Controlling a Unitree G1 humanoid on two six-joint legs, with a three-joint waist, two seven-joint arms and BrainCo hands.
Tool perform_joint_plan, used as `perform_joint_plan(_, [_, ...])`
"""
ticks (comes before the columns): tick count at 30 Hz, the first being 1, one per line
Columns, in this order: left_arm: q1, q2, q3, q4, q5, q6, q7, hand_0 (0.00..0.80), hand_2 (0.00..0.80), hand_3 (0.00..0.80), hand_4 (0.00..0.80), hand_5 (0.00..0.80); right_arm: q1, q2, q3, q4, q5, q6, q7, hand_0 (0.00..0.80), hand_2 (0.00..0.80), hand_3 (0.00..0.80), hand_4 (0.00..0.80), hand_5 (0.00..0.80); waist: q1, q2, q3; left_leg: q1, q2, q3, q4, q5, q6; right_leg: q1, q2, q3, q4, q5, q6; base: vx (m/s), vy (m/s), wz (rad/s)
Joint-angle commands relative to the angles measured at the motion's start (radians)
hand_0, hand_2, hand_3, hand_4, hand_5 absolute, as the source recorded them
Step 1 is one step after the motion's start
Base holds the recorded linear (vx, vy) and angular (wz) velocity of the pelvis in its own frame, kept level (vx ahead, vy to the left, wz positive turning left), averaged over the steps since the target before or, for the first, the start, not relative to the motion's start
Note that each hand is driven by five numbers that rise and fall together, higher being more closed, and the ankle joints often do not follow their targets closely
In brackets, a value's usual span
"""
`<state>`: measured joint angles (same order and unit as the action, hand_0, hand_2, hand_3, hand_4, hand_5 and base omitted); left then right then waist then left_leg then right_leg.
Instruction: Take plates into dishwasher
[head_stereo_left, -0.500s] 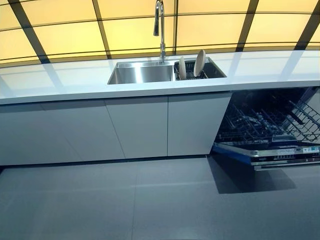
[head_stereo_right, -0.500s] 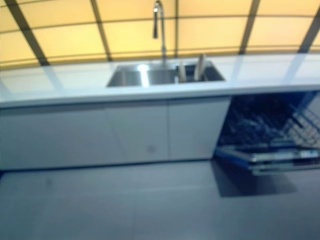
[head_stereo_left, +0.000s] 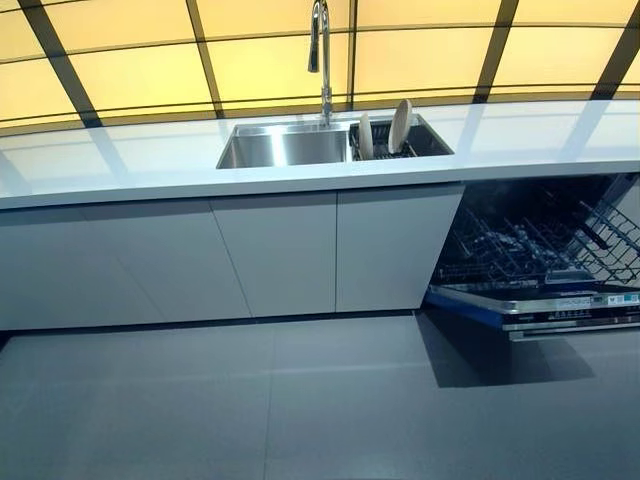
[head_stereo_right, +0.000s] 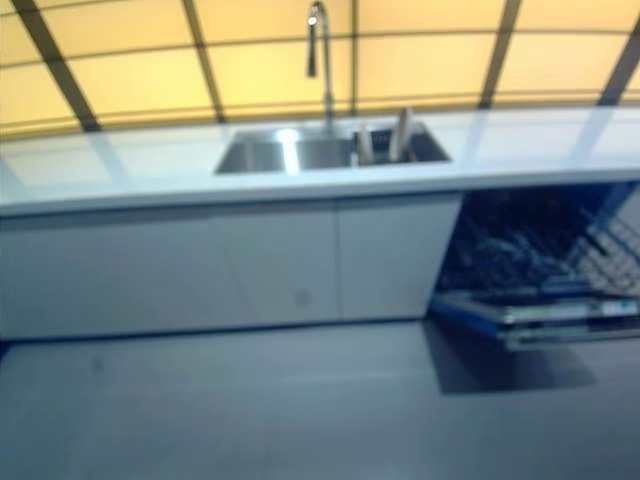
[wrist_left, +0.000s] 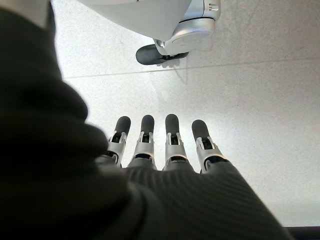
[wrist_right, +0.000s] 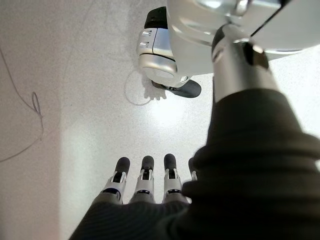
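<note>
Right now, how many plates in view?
2: a white round plate and a taller white round plate, both upright in the dark rack inside the steel sink. More may be hidden.

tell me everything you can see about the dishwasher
The dishwasher sits under the white countertop, right of the grey cabinet doors and below and right of the sink. Its door is dropped open, a control strip along its edge. The dark wire rack with upright tines is partly visible and looks empty; no plate is inside. Neither hand is near it.
</note>
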<state>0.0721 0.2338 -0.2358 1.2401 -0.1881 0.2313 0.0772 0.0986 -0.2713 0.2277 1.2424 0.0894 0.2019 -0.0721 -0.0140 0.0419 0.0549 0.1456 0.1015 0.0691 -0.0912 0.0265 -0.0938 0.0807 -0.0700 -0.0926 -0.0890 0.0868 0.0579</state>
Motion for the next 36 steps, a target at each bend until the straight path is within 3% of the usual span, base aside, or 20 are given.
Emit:
perform_joint_plan(1, [-0.088, -0.022, -0.025, 0.011, 0.027, 0.011, -0.008, 0.0, 0.0, 0.0, 0.0, 0.0, -0.105, 0.047, 0.023, 0.027, 0.018, -0.004, 0.018, 0.0, 0.0, 0.0, 0.0, 0.0, -0.023, -0.029, 0.064, 0.014, -0.104, -0.014, 0.017, -0.052, 0.098, 0.051, 0.038, -0.017, 0.082, -0.117, -0.002, 0.0, 0.0, 0.0])
perform_joint_plan(8, [-0.102, -0.026, -0.025, 0.018, 0.024, 0.02, -0.011, 0.0, 0.0, 0.0, 0.0, 0.0, -0.122, 0.035, 0.03, 0.027, -0.02, -0.01, -0.012, 0.0, 0.0, 0.0, 0.0, 0.0, -0.024, -0.033, 0.074, 0.025, -0.1, -0.015, 0.03, -0.057, 0.095, 0.062, 0.044, -0.014, 0.083, -0.119, -0.013, 0.01, -0.013, 0.03])
perform_joint_plan(18, [-0.101, -0.017, -0.017, 0.019, 0.041, -0.01, 0.009, 0.0, 0.0, 0.0, 0.0, 0.0, -0.137, 0.034, 0.025, 0.003, 0.043, -0.037, 0.018, 0.0, 0.0, 0.0, 0.0, 0.0, -0.024, -0.045, 0.069, 0.028, -0.088, -0.001, 0.053, -0.067, 0.089, 0.072, 0.049, -0.006, 0.078, -0.119, -0.016, 0.021, -0.022, 0.01])
perform_joint_plan(23, [-0.095, -0.015, -0.029, -0.007, 0.052, -0.006, 0.03, 0.0, 0.0, 0.0, 0.0, 0.0, -0.14, 0.035, 0.029, 0.009, 0.04, -0.006, 0.021, 0.0, 0.0, 0.0, 0.0, 0.0, -0.024, -0.047, 0.065, 0.03, -0.082, 0.001, 0.065, -0.072, 0.086, 0.074, 0.056, -0.001, 0.081, -0.124, -0.02, 0.002, -0.016, 0.0])
perform_joint_plan(24, [-0.096, -0.014, -0.031, -0.009, 0.053, -0.009, 0.035, 0.0, 0.0, 0.0, 0.0, 0.0, -0.142, 0.036, 0.029, 0.012, 0.05, -0.006, 0.019, 0.0, 0.0, 0.0, 0.0, 0.0, -0.025, -0.048, 0.065, 0.026, -0.08, 0.001, 0.08, -0.076, 0.085, 0.07, 0.058, 0.003, 0.088, -0.128, -0.024, 0.001, -0.061, -0.02])
perform_joint_plan(27, [-0.104, -0.014, -0.029, -0.025, 0.024, -0.016, 0.05, 0.0, 0.0, 0.0, 0.0, 0.0, -0.159, 0.035, 0.021, 0.021, 0.057, 0.023, 0.008, 0.0, 0.0, 0.0, 0.0, 0.0, -0.03, -0.076, 0.077, -0.042, -0.062, 0.027, 0.299, -0.104, 0.087, 0.04, 0.046, 0.01, 0.139, -0.14, -0.055, 0.01, -0.086, -0.07])
perform_joint_plan(29, [-0.11, -0.014, -0.022, -0.032, -0.009, -0.013, 0.066, 0.0, 0.0, 0.0, 0.0, 0.0, -0.158, 0.027, 0.026, 0.021, 0.045, 0.028, 0.014, 0.0, 0.0, 0.0, 0.0, 0.0, -0.022, -0.094, 0.1, -0.132, -0.065, 0.031, 0.486, -0.065, 0.093, 0.025, 0.037, -0.001, 0.161, -0.138, -0.078, 0.026, -0.096, -0.13])
perform_joint_plan(31, [-0.107, -0.017, -0.007, -0.04, -0.041, 0.001, 0.056, 0.0, 0.0, 0.0, 0.0, 0.0, -0.159, 0.01, 0.028, 0.027, 0.025, 0.035, 0.023, 0.0, 0.0, 0.0, 0.0, 0.0, 0.006, -0.083, 0.14, -0.284, -0.104, 0.03, 0.571, -0.018, 0.087, 0.036, 0.046, 0.025, 0.19, -0.154, -0.084, 0.101, 0.004, -0.02])
perform_joint_plan(33, [-0.09, -0.019, 0.0, -0.039, -0.052, -0.005, 0.059, 0.0, 0.0, 0.0, 0.0, 0.0, -0.166, -0.003, 0.024, 0.038, 0.01, 0.037, 0.035, 0.0, 0.0, 0.0, 0.0, 0.0, 0.033, -0.052, 0.166, -0.34, -0.121, 0.022, 0.481, 0.049, 0.07, 0.067, 0.075, 0.059, 0.195, -0.174, -0.074, 0.264, 0.108, -0.3])
perform_joint_plan(34, [-0.072, -0.014, 0.005, -0.039, -0.062, -0.011, 0.06, 0.0, 0.0, 0.0, 0.0, 0.0, -0.169, -0.008, 0.017, 0.043, -0.012, 0.037, 0.044, 0.0, 0.0, 0.0, 0.0, 0.0, 0.058, -0.027, 0.176, -0.366, -0.114, 0.006, 0.344, 0.134, 0.049, 0.115, 0.097, 0.089, 0.183, -0.193, -0.064, 0.426, 0.158, -0.78])
perform_joint_plan(36, [-0.051, -0.01, 0.007, -0.036, -0.067, -0.003, 0.066, 0.0, 0.0, 0.0, 0.0, 0.0, -0.168, -0.012, 0.01, 0.056, -0.02, 0.038, 0.049, 0.0, 0.0, 0.0, 0.0, 0.0, 0.101, -0.01, 0.173, -0.411, -0.1, -0.034, 0.156, 0.23, 0.025, 0.203, 0.106, 0.153, 0.15, -0.222, -0.051, 0.488, 0.173, -1.01])
